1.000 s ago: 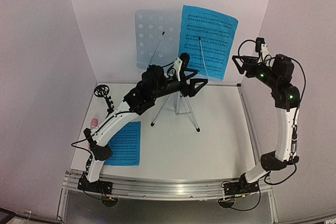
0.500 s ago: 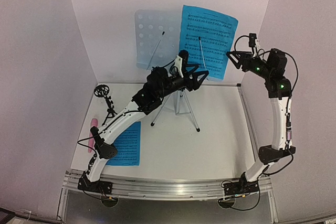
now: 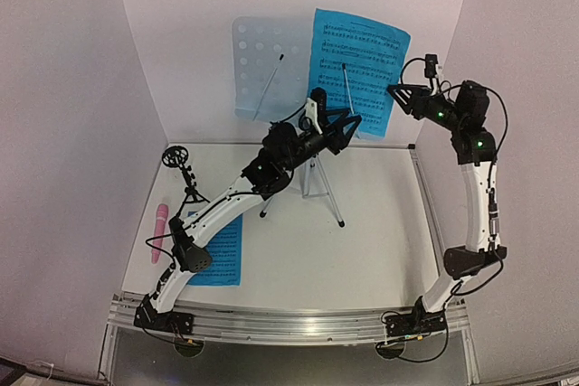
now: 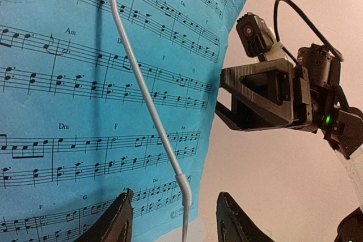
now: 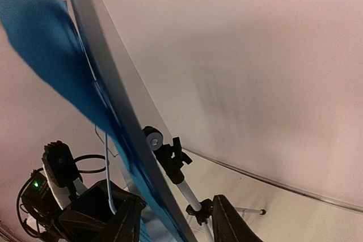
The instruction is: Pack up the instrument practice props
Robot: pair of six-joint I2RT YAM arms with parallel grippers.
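The silver-tripod stand holds its perforated pale-blue desk upright at the back. A blue music sheet rests on the desk under a wire retainer. My left gripper is open at the sheet's lower right corner, and the wire passes between its fingertips. My right gripper is open at the sheet's right edge. In the right wrist view the desk edge and the sheet run between its fingers. A second blue sheet, the pink microphone and the black tripod mic stand are at the left.
White walls close the table in at the back and on both sides. The stand's pole and black clamp sit behind the desk. An aluminium rail runs along the near edge by the arm bases.
My left arm has stretched up and to the right, to the sheet's lower corner, uncovering the pink microphone. My right gripper has moved left to the sheet's right edge.
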